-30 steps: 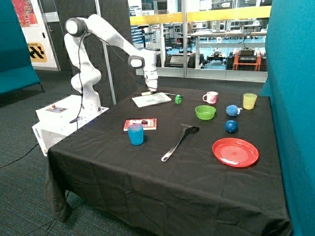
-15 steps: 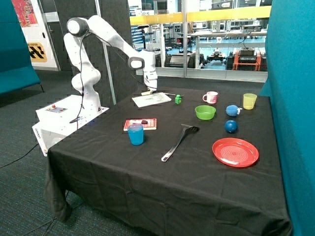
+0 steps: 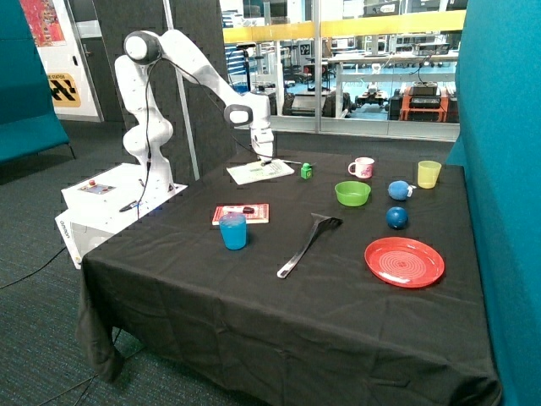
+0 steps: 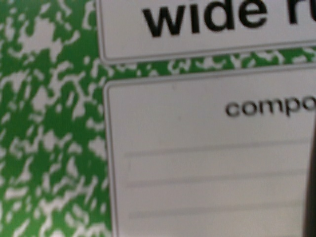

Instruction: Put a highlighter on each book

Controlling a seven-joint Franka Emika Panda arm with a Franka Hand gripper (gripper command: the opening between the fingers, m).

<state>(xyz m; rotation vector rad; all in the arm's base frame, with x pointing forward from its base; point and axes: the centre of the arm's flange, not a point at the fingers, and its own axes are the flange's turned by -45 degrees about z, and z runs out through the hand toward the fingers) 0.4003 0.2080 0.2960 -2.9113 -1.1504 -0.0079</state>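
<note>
The gripper (image 3: 266,159) sits right down on the green-marbled composition book (image 3: 260,172), presumably to set a highlighter there; its grip I cannot tell. The red book (image 3: 241,214) already carries a dark marker (image 3: 248,209).

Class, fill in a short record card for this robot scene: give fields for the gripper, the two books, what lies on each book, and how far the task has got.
gripper: low over the white book, at its far edge; fingers not readable
white book: flat near the table's far edge; the wrist view shows a green-and-white marbled cover with a lined label
red book: flat behind the blue cup
on red book: a small dark object, probably a highlighter
on white book: cannot tell; the gripper hides that spot
task progress: red book seems served, white book unconfirmed
</note>
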